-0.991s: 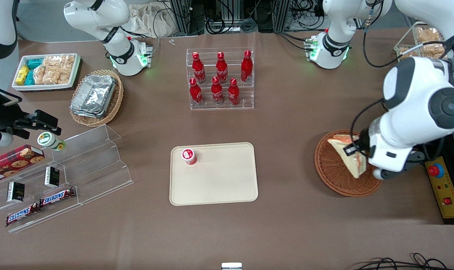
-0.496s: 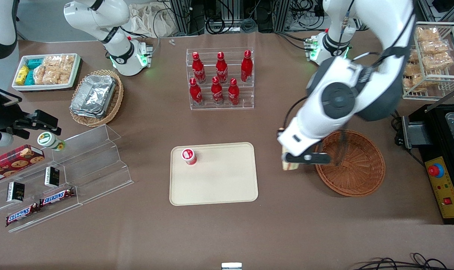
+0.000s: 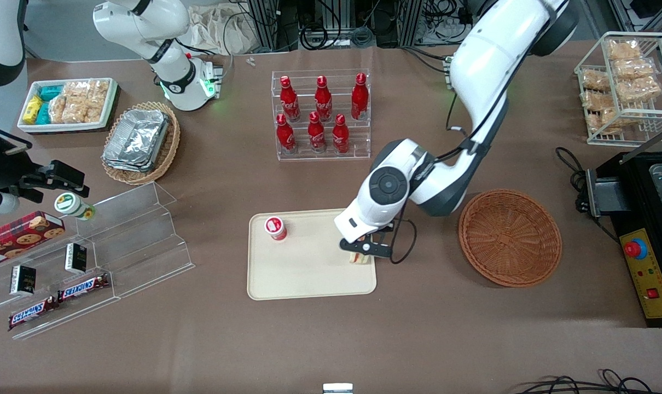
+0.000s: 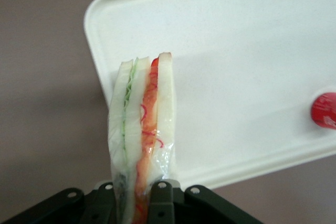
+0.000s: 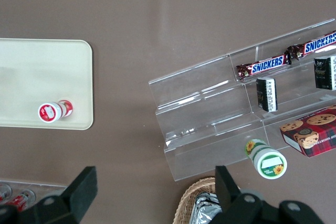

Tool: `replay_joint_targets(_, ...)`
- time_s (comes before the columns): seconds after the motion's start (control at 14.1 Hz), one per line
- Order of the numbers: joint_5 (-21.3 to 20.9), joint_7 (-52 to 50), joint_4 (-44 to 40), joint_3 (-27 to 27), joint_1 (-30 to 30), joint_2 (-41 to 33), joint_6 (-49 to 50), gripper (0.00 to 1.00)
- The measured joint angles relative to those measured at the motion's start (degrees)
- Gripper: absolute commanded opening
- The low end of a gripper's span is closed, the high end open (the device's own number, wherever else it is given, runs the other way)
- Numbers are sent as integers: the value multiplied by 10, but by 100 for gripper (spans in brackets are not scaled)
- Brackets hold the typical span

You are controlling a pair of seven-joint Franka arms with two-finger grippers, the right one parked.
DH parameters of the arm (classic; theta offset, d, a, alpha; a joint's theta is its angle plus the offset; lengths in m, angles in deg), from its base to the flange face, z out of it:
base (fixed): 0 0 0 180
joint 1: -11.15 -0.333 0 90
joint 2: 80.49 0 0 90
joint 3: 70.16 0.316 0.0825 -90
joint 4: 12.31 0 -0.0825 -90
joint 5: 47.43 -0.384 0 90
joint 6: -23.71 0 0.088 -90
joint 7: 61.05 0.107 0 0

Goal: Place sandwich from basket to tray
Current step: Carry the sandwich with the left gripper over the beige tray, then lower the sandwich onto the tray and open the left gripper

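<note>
My left gripper (image 3: 362, 253) is shut on the clear-wrapped sandwich (image 3: 360, 259) and holds it just above the beige tray (image 3: 309, 273), at the tray's edge nearest the basket. In the left wrist view the sandwich (image 4: 143, 124) stands on edge between the fingers of the gripper (image 4: 137, 198), white bread with green and red filling, over the tray (image 4: 252, 51) near its rim. The round reddish-brown basket (image 3: 510, 237) holds nothing and sits beside the tray toward the working arm's end. The tray (image 5: 31, 72) also shows in the right wrist view.
A small red-capped cup (image 3: 275, 227) stands on the tray near its corner. A clear rack of red bottles (image 3: 321, 115) stands farther from the camera. A stepped acrylic shelf (image 3: 117, 241) and an oval basket of foil containers (image 3: 141, 141) lie toward the parked arm's end.
The gripper lifted the sandwich out of the basket and carried it sideways to over the tray's edge. The basket now holds nothing.
</note>
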Motion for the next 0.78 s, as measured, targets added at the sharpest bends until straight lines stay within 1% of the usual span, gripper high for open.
replay_joint_targets(0.21,-36,-5,-22,0,6,50,-28,0)
replay_joint_targets(0.35,-48,-7,-33,1,5,54,-27,0)
replay_joint_targets(0.42,-49,-10,-35,2,5,54,-27,24)
replay_joint_targets(0.5,-49,-15,-36,4,4,54,-27,67)
replay_joint_targets(0.57,-49,-22,-37,5,2,54,-27,100)
replay_joint_targets(0.78,-49,-26,-43,6,-18,54,-27,100)
